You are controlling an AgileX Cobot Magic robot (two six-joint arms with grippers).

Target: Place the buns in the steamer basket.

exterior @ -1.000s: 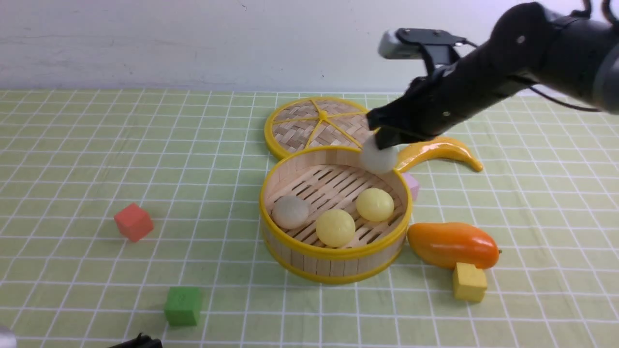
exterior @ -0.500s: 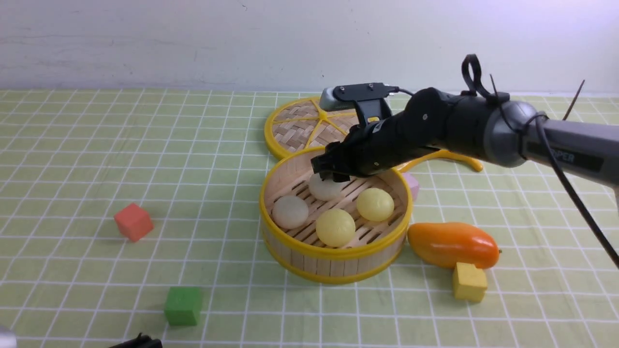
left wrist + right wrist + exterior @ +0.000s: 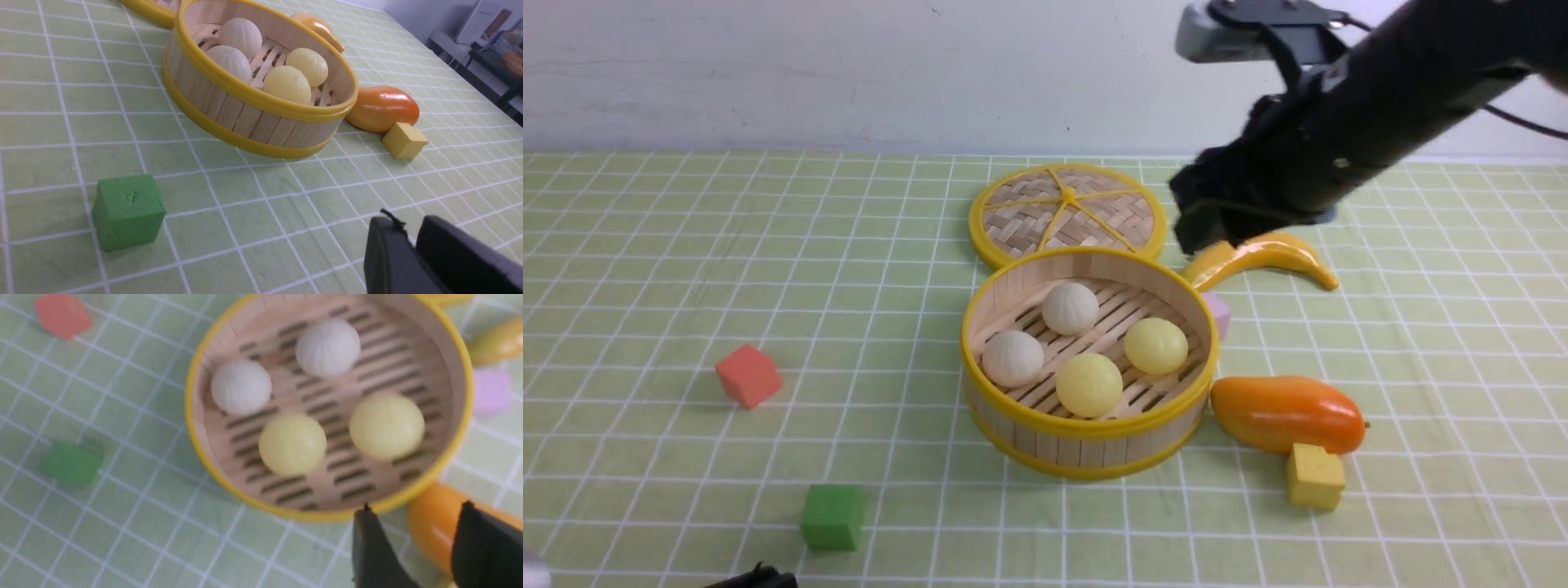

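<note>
The steamer basket [image 3: 1089,428] stands mid-table and holds all the buns: two off-white pleated buns [image 3: 1071,308] [image 3: 1013,358] and two pale yellow buns [image 3: 1089,384] [image 3: 1156,345]. They also show in the right wrist view, white [image 3: 327,347] [image 3: 241,387] and yellow [image 3: 292,443] [image 3: 386,425]. My right gripper [image 3: 1205,224] hangs open and empty above the basket's far right rim; its jaws [image 3: 416,508] stand apart. My left gripper [image 3: 410,228] is part open and empty, low near the table's front edge, far from the basket [image 3: 261,98].
The woven lid [image 3: 1066,212] lies behind the basket, a banana [image 3: 1270,253] and a pink cube [image 3: 1218,314] to its right. A mango [image 3: 1286,412] and a yellow cube [image 3: 1315,476] lie front right. A red cube [image 3: 748,374] and a green cube [image 3: 832,516] lie left.
My right gripper lowered a white bun into the basket, let it go, then rose up and back to the right, empty. The left arm has not moved.
</note>
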